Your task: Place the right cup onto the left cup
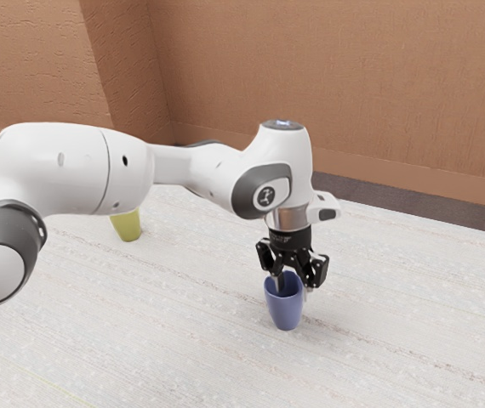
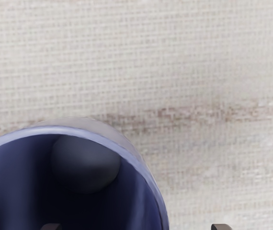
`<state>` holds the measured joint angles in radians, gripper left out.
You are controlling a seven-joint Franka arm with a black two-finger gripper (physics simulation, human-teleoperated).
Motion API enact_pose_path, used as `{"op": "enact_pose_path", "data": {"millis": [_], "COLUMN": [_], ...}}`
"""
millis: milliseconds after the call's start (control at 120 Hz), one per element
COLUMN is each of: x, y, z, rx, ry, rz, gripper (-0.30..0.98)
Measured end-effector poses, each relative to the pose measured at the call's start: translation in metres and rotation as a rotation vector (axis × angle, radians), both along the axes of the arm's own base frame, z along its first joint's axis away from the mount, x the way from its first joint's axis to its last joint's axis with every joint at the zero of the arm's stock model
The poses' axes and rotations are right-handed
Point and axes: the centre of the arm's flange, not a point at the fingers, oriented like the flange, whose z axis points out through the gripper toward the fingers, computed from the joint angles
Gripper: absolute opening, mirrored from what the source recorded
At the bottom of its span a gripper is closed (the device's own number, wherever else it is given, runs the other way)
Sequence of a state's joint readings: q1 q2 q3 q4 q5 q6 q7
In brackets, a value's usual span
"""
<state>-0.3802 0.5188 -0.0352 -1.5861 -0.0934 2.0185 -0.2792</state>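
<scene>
1. Blue cup (image 1: 285,312) stands upright on the table (image 1: 183,340).
2. Across its rim, my gripper (image 1: 293,291) is spread wide, 1 finger inside, 1 outside.
3. Well apart: the yellow-green cup (image 1: 128,227). Lining up looks done; grasp, lift, stacking remain.

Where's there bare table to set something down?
Bare table shows beyond the blue cup toward the exterior view's right, and between it and the yellow-green cup. Crowded: the blue cup's rim, with the gripper straddling its wall; the arm hides the yellow-green cup's top.
</scene>
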Motion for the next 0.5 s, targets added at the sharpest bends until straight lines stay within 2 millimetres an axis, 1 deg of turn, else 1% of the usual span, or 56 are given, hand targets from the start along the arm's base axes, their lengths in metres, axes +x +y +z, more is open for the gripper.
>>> {"op": "enact_pose_path", "data": {"millis": [75,142,392,500], "x": [0.0027,0.0047,0.0069,0.0071], "y": [0.0012,0.0024,0.0067,0.0071], "z": [-0.0059,-0.0082,-0.0104,-0.0105], "rx": [0.003,0.004,0.007,0.007], "ry": [0.006,0.008,0.012,0.012], "rz": [0.005,0.010,0.025,0.028], "gripper": [0.37,0.34,0.08,0.00]}}
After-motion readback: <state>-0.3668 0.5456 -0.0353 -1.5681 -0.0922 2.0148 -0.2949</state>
